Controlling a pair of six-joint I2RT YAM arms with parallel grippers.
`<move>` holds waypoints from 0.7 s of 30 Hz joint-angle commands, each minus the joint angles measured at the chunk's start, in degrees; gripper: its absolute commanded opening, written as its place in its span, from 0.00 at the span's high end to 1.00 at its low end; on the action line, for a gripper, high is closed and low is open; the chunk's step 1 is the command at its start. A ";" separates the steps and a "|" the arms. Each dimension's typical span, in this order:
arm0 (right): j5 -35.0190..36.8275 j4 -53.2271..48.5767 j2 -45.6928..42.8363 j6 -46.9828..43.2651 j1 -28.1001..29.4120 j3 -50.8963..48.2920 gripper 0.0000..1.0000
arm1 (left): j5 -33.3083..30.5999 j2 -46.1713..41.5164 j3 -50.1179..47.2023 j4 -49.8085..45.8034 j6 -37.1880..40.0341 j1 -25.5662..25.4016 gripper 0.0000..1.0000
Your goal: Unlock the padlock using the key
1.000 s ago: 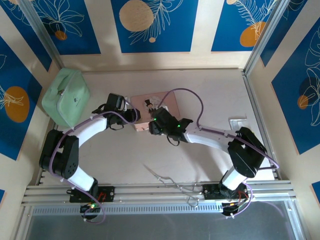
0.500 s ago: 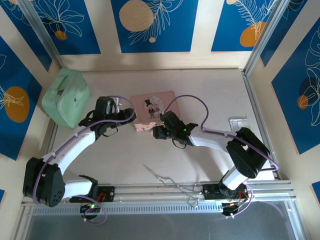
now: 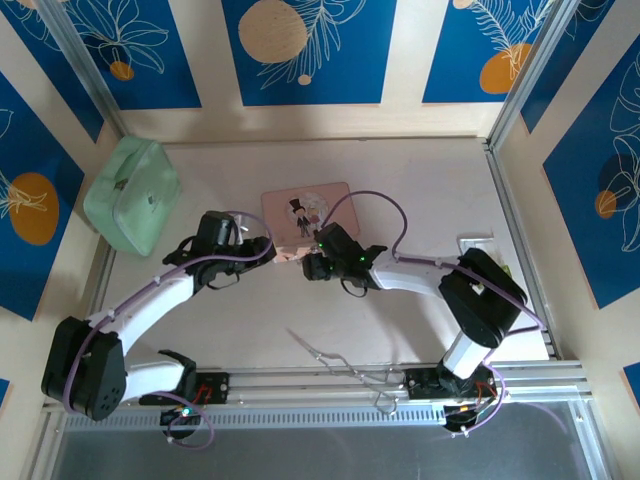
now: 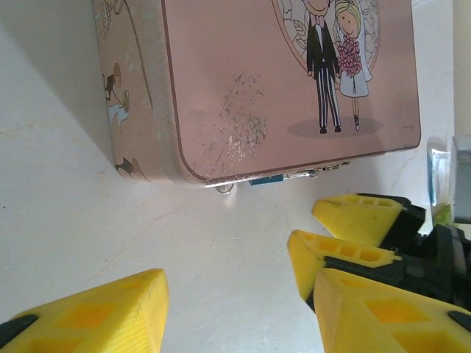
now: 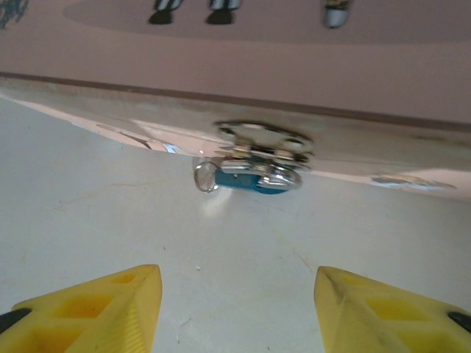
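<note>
The padlock [image 5: 254, 179], tiny with a blue body and a silvery shackle, hangs on the clasp at the front edge of the pink picture box [image 3: 305, 210]. In the left wrist view the padlock [image 4: 266, 179] peeks out under the box [image 4: 280, 81]. A small silvery ring [image 5: 206, 176] juts from the padlock's left end; I cannot tell whether it is the key. My right gripper [image 5: 235, 309] is open and empty, a short way in front of the padlock. Open and empty too, my left gripper [image 4: 235, 309] sits at the box's front left corner, beside the right gripper's fingers [image 4: 353, 217].
A mint green pouch [image 3: 133, 192] lies at the far left. A thin silvery wire-like tool [image 3: 330, 355] rests near the front rail. A white piece [image 3: 475, 245] sits by the right arm. Bare table stretches in front of the box.
The left arm dropped its elbow toward the near left and its gripper drew back off the box's left side. The right gripper came down at the box's front edge.
</note>
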 commanded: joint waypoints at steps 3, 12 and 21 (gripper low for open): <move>4.70 -2.15 4.48 -4.55 2.63 5.42 0.42 | 1.51 -0.44 -0.11 1.58 -1.15 -0.45 0.46; 12.14 -6.57 10.22 -1.86 2.84 10.48 0.40 | 1.30 -0.55 0.20 1.20 -0.75 -0.50 0.47; 14.04 -7.06 12.49 -3.52 3.86 12.70 0.40 | 0.92 -0.60 0.12 0.72 -0.14 -0.44 0.47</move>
